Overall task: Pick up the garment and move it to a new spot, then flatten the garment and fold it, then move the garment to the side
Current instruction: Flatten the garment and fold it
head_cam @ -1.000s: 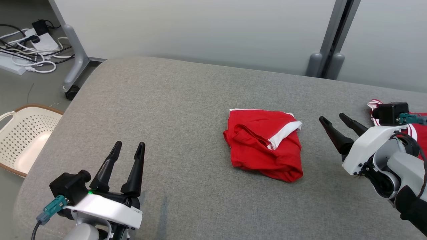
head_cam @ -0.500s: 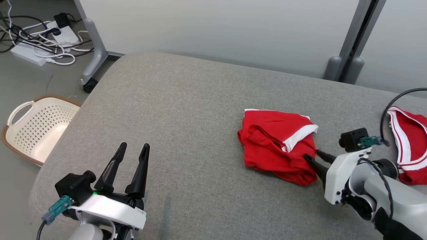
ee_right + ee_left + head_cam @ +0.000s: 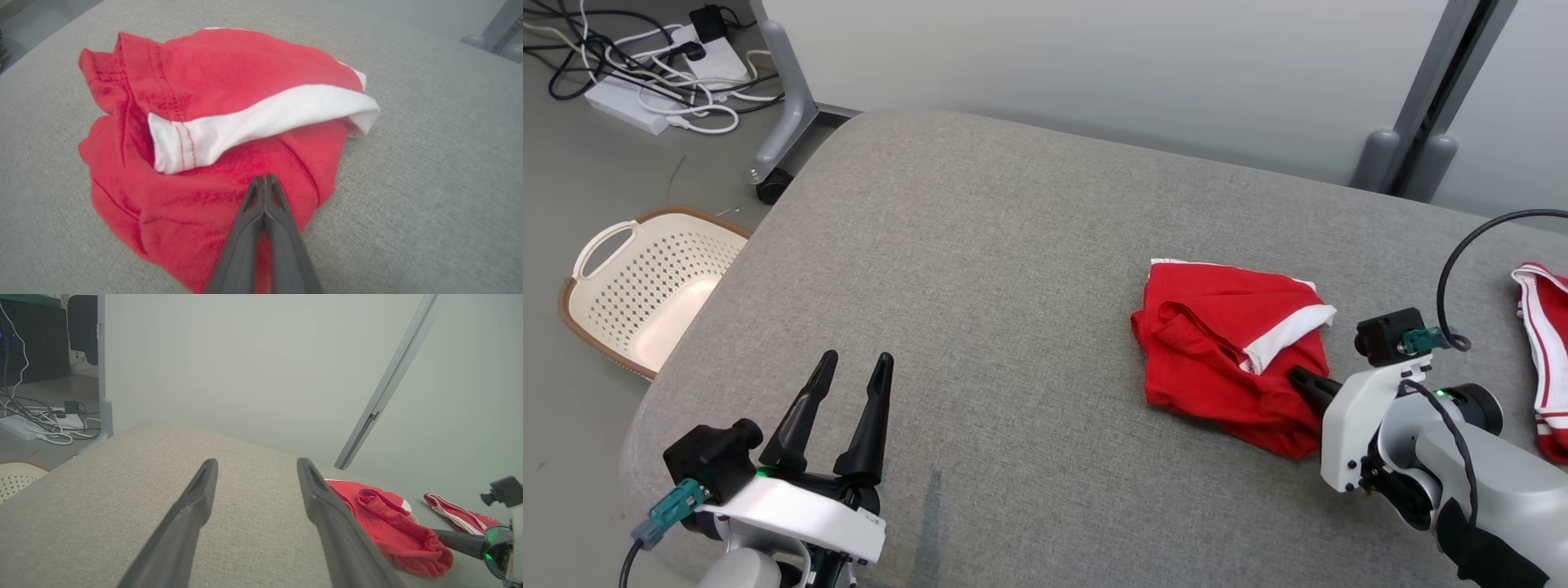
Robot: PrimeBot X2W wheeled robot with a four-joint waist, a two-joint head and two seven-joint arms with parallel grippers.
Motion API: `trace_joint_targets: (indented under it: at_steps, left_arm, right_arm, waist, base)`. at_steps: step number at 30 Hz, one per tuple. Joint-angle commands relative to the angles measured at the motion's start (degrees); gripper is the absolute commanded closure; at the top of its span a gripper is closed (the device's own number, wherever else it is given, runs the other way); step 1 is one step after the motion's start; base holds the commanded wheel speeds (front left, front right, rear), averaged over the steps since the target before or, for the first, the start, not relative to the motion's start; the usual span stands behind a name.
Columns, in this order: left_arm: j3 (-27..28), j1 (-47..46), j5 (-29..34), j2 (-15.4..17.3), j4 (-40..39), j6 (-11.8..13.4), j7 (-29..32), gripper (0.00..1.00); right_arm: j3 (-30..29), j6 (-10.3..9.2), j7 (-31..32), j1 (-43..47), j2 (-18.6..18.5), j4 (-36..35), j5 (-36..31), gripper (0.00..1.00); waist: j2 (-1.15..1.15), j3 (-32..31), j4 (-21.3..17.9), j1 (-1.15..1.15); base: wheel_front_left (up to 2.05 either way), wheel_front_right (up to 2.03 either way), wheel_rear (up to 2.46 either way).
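The garment [image 3: 1225, 351] is a crumpled red piece with a white band, lying right of centre on the grey padded surface [image 3: 1013, 245]. My right gripper [image 3: 1298, 377] is at its near right edge, shut on a pinch of the red cloth. In the right wrist view the two fingers meet on the garment [image 3: 229, 81] just below the white band, at the right gripper [image 3: 264, 177]. My left gripper [image 3: 856, 363] hovers open near the front left, far from the cloth. The left wrist view looks between the left gripper [image 3: 255, 463] fingers, with the garment [image 3: 388, 526] to their right.
A second red piece with white stripes [image 3: 1543, 351] lies at the far right edge. A cream perforated basket [image 3: 654, 269] stands on the floor to the left. Cables and a power strip [image 3: 645, 90] lie near a wheeled table leg [image 3: 784, 106]. A grey post [image 3: 1437, 106] stands behind.
The right gripper came down and left to the garment's near right edge and closed on it. The head camera swung, shifting the whole picture. The left gripper stayed open in place.
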Motion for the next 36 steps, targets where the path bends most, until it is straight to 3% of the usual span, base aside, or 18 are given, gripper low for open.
trace_joint_targets:
  at_steps: [1, 11, 27, 32, 36]
  left_arm:
    - [0.23, -0.67, 0.47, 0.14, 0.23, -0.38, -0.05, 0.0]
    - [-0.12, -1.74, 0.59, -1.04, 1.38, -1.01, -0.04, 0.0]
    - [0.63, -3.02, 1.59, -4.78, 3.11, -2.89, -0.05, 0.0]
    - [1.28, -3.74, 2.25, -5.12, 4.01, -3.48, -0.05, 0.0]
    - [1.93, -3.32, 2.96, -5.0, 4.33, -3.72, -0.04, 0.0]
  right_arm:
    - [-0.23, 0.03, -0.45, -0.61, 0.17, 0.3, 0.43, 1.0]
    - [-1.14, 0.03, 1.15, -3.81, 1.97, 3.2, 2.52, 1.0]
    - [-3.8, 0.03, -0.34, -14.08, 0.23, 6.52, 4.94, 1.0]
    - [-4.36, 0.03, -4.53, -16.71, 0.87, 8.24, 4.2, 1.0]
    - [-3.35, 0.03, -6.91, -15.76, 1.31, 6.47, 3.41, 1.0]
  waist:
    - [0.0, 0.3, 0.3, 0.0]
    - [0.0, 1.9, 2.87, 0.0]
    - [0.0, 6.95, 8.95, 0.0]
    - [0.0, 7.01, 9.0, 0.0]
    - [0.0, 5.51, 6.81, 0.0]
  base:
    - [0.0, 0.0, 0.0]
    - [0.0, 0.0, 0.0]
    - [0.0, 0.0, 0.0]
    - [0.0, 0.0, 0.0]
    - [0.0, 0.0, 0.0]
